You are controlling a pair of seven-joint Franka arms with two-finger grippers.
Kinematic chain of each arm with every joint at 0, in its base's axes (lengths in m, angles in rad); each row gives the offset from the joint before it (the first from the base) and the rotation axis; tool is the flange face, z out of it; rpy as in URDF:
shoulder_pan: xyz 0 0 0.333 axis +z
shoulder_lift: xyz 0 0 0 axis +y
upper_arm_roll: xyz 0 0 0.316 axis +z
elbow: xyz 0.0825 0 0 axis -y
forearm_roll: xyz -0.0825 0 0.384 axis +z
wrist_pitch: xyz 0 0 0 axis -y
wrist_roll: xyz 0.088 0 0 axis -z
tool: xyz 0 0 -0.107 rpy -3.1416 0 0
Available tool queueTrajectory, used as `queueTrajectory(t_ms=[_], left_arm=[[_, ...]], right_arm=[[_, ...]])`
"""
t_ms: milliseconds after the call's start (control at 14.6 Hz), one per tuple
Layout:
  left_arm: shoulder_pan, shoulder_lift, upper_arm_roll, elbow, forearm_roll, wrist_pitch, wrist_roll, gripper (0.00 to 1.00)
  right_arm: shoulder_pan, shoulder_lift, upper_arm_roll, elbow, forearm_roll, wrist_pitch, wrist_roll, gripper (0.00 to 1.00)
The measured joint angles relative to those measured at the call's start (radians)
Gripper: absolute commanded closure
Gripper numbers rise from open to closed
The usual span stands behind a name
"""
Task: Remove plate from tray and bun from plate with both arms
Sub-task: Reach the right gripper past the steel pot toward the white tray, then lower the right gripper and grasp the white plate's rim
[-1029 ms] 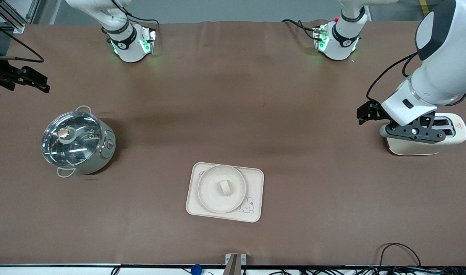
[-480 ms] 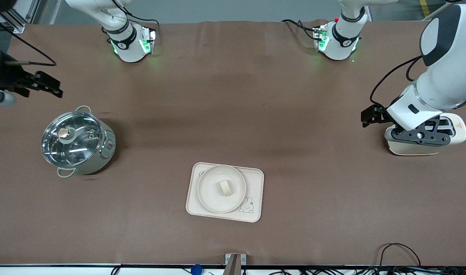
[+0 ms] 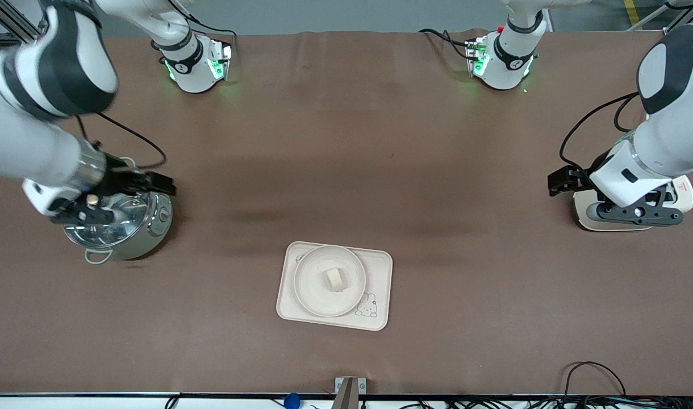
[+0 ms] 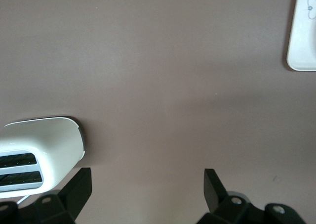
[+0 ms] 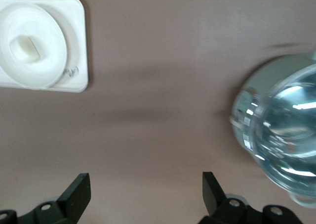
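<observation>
The right gripper (image 3: 153,183) hangs in the air at the right arm's end of the table, fingers spread wide and empty. The left gripper (image 3: 558,183) hangs at the left arm's end, likewise spread and empty.

Brown matte worktop (image 3: 346,147). Directly on it: rectangular cream tray with rabbit drawing (image 3: 375,284), central; lidded steel pot (image 3: 147,238) toward right arm's end; white toaster (image 3: 608,222) toward left arm's end.

Pot (image 3: 119,227), toaster (image 3: 636,210) flank open table (image 3: 346,142).
</observation>
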Motion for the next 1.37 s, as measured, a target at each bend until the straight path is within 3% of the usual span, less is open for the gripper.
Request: queueTrajectory(t_ms=[343, 686, 1371], left_arm=[[0.0, 0.002, 0.0, 0.003, 0.0, 0.0, 0.0, 0.0], [0.001, 0.002, 0.0, 0.004, 0.0, 0.0, 0.001, 0.0], [0.002, 0.003, 0.0, 0.004, 0.0, 0.0, 0.001, 0.0]], right_arm=[[0.107, 0.178, 0.002, 0.0, 0.084, 0.214, 0.132, 0.0], [0.246, 0.35, 0.004, 0.022, 0.089, 0.44, 0.325, 0.0], [0.286, 0.497, -0.003, 0.132, 0.117, 0.526, 0.397, 0.0]])
